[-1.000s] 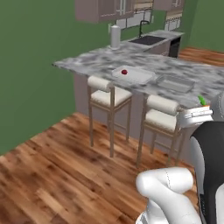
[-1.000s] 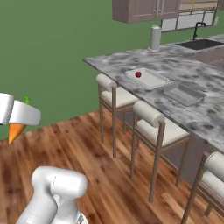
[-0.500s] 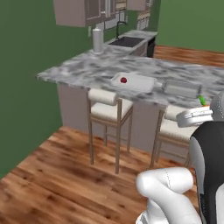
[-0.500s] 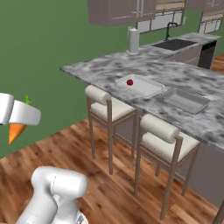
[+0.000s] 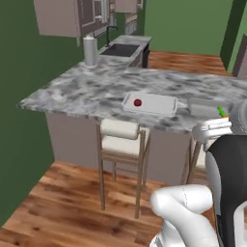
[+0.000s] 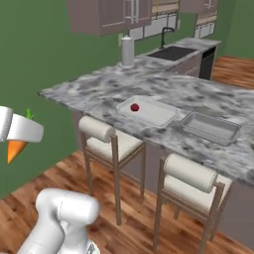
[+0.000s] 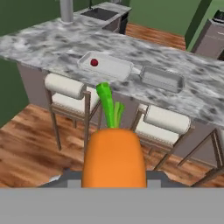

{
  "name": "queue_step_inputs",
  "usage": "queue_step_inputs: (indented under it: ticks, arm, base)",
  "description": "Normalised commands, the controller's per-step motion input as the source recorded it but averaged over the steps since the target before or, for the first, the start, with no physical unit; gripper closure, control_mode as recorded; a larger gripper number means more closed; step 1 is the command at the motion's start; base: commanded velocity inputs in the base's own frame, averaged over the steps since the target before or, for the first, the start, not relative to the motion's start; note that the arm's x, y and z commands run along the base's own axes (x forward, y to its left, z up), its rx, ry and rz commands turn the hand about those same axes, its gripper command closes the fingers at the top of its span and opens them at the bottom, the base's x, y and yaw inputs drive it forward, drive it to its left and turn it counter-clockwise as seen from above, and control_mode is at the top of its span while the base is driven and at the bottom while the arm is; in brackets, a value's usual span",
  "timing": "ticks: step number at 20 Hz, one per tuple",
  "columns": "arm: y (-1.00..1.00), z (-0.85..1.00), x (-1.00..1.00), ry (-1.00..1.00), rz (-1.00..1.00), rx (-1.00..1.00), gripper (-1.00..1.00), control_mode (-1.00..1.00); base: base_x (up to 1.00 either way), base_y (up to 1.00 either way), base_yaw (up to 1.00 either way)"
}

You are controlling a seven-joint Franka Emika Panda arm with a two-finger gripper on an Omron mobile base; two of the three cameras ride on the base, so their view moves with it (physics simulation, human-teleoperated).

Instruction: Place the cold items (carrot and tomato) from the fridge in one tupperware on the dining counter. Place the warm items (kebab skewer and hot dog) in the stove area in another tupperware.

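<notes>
Gripper is clamping the carrot btwn its fingers, greens pointing out past the tips twd the counter's tupperware w/ tomato.

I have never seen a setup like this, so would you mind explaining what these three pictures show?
It is a simulated kitchen with a white robot arm on a driving base. Two cameras ride on the base, left and right behind the arm; the third looks along the gripper. The gripper holds a carrot. Ahead, a marble counter carries two shallow containers: a white one with a tomato in it, and a grey one beside it. Three stools stand in front.
</notes>
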Motion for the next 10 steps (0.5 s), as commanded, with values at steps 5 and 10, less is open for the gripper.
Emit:
queue_step_inputs:
  ticks: [5,10]
  arm:
    - [0.0,0.0,0.0,0.0,0.0,0.0,1.0,1.0]
    - [0.0,0.0,0.0,0.0,0.0,0.0,1.0,1.0]
  base:
    - [1.0,0.1,-0.3]
    - [0.84,0.09,-0.35]
